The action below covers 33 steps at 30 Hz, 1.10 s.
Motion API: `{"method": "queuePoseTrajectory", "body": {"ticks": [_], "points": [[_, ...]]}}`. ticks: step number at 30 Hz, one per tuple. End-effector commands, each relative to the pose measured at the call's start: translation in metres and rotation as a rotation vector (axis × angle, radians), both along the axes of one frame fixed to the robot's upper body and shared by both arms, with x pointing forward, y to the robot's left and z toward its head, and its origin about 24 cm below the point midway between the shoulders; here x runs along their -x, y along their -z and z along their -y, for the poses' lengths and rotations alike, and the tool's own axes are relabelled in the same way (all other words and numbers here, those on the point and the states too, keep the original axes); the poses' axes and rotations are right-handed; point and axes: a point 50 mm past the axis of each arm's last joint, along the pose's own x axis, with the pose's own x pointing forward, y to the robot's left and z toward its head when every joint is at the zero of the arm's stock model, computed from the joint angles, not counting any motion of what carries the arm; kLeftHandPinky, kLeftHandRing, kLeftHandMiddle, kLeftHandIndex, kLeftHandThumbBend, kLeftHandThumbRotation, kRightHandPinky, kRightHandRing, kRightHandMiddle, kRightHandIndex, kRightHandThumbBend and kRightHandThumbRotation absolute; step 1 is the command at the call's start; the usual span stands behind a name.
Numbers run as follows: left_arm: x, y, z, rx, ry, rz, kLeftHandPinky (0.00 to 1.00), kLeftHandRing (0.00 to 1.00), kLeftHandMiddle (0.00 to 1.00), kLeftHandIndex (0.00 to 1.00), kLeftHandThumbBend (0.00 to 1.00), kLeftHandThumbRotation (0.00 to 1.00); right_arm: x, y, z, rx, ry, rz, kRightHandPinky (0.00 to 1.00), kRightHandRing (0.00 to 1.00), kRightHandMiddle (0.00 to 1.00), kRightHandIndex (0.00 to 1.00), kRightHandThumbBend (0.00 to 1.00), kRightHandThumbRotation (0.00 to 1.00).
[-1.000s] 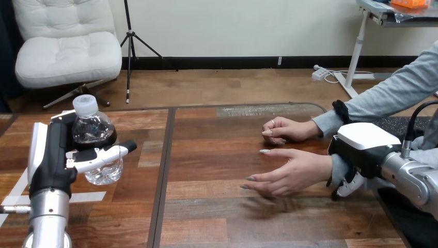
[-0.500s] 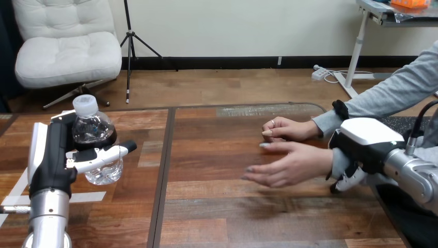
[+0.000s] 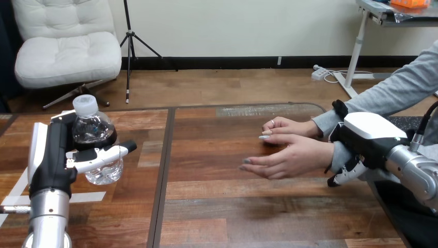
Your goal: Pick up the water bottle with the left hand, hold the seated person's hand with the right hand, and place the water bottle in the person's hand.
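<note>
Left hand (image 3: 54,160): grasping clear plastic water bottle (image 3: 92,129), white cap (image 3: 85,105) on
Bottle contents: clear liquid
Right hand (image 3: 369,137): fingers (image 3: 343,175) curled round person's grey-sleeved wrist (image 3: 338,156)

My right hand raises the person's wrist above the table

My right hand (image 3: 369,142), fingers (image 3: 342,174) curled under the person's wrist (image 3: 338,155), now sits higher and a little farther back than a second ago. The person's nearer hand (image 3: 294,160) rises with it, farther from the table (image 3: 232,206). Its top fingertip, earlier apart from the person's farther hand (image 3: 286,126), now meets that hand in the head view.
</note>
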Motion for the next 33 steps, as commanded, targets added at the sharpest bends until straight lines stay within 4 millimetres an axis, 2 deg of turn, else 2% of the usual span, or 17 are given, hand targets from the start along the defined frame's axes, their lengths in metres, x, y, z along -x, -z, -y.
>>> {"method": "queuePoseTrajectory", "body": {"ticks": [1, 19, 33], "points": [[-0.0123, -0.0306, 0.0047, -0.021, 0.027, 0.132, 0.31, 0.36, 0.40, 0.41, 0.86, 0.00, -0.0151, -0.0332, -0.0012, -0.073, 0.002, 0.110, 0.13, 0.18, 0.23, 0.21, 0.70, 0.00], [-0.0129, -0.0297, 0.0051, -0.012, 0.040, 0.138, 0.31, 0.35, 0.40, 0.41, 0.86, 0.00, -0.0168, -0.0364, -0.0040, -0.098, -0.005, 0.102, 0.15, 0.20, 0.25, 0.26, 0.75, 0.00], [-0.0122, -0.0300, 0.0064, -0.003, 0.037, 0.132, 0.33, 0.36, 0.40, 0.40, 0.86, 0.00, -0.0165, -0.0353, -0.0057, -0.113, -0.011, 0.105, 0.24, 0.27, 0.32, 0.34, 0.79, 0.00]]}}
